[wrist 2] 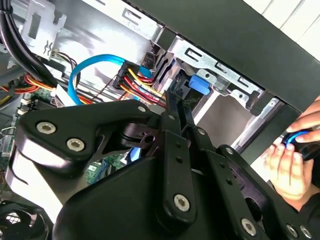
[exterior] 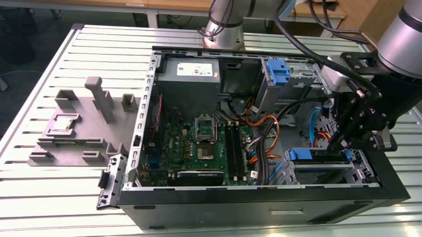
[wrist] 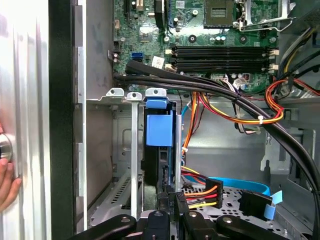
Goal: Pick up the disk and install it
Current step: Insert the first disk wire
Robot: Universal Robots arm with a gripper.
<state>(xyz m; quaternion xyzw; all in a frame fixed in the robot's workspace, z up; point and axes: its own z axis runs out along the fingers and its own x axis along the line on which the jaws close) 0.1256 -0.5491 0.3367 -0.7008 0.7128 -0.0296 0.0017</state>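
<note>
- At the exterior view's right, the gripper (exterior: 344, 143) hangs over the front corner of the open computer case (exterior: 264, 205), just above the lower drive cage (exterior: 326, 170).
- The disk (wrist: 159, 150) stands on edge inside that cage; in the first wrist view its long axis runs from the blue tab end, near the motherboard (wrist: 200, 30), down toward the gripper (wrist: 172, 212).
- Look of the disk: dark thin body seen edge-on, blue plastic carrier with a square blue tab at the end; label side not visible.
- In the exterior view the blue carrier edge of the disk (exterior: 316, 155) shows at the cage's top, directly under the fingertips.
- Fingers are drawn close together at the disk's edge; whether they actually clamp it, I cannot tell.
- Case contents: motherboard with memory slots, grey power supply (exterior: 189, 74), bundled black cables (wrist: 200, 85), orange, red and yellow wires (wrist: 240, 115), a blue flat cable (wrist 2: 92, 67).
- Upper cage holds a bare blue bracket (exterior: 278, 74).
- A grey fixture block (exterior: 82, 126) sits on the slatted table (exterior: 53, 197), beside the case at the exterior view's left.
- A person's hand (wrist 2: 287, 167) shows in the second wrist view, outside the case wall, holding a small blue-ringed object.
</note>
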